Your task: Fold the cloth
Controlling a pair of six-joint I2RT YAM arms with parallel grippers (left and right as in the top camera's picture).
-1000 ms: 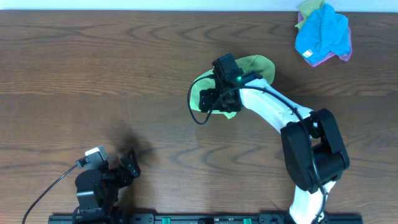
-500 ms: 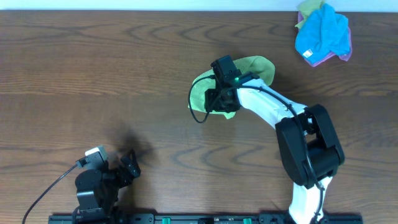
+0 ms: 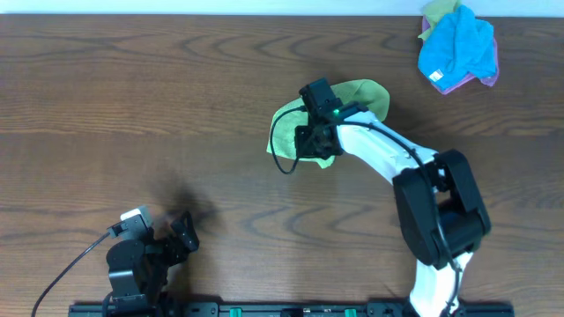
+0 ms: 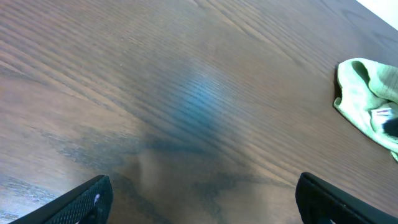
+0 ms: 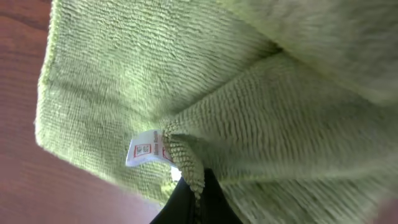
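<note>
Cloth [image 3: 361, 92] bunched on table [image 3: 132, 106], fold pinched in right gripper [image 3: 312, 144]; left gripper [image 4: 199, 196] spread, well apart from cloth.

The right gripper [image 3: 306, 143] sits on the cloth [image 3: 361, 92], which lies crumpled; the left gripper [image 3: 182, 234] rests well apart, toward the left.

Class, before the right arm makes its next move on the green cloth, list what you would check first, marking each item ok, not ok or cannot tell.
1. Right end effector positioned over the cloth: ok.
2. Grip on the hem: ok; the right wrist view shows the hem pinched in the dark fingers.
3. Cloth lying flat: not ok, it is bunched.
4. Left end effector open and away from the cloth: ok.
5. Blue cloth apart from the green one: ok.
</note>
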